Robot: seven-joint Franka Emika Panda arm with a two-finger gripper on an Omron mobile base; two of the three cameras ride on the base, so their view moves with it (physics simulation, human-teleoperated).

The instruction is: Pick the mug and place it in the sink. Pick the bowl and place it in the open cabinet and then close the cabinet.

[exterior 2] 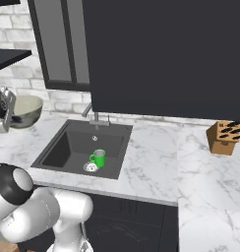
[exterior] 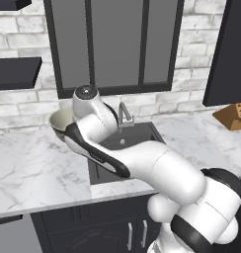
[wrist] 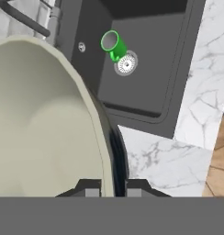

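— Clamped on what, that claw of yours?

— My claw (wrist: 114, 192) is pinched thin on the rim of the wide, round, pale beige-olive bowl (wrist: 45, 124) with its cream inside, one finger within the wall and one without. I hold it up near the left edge of the square dark sink (exterior 2: 82, 142).

— How will it carry?

— Stiff, smooth, likely slippery and breakable; a rim hold lets it swing, so I'd go slowly.

— And the small bright green mug (exterior 2: 98, 158)?

— Already in the basin, beside the steel drain (exterior 2: 90, 167).
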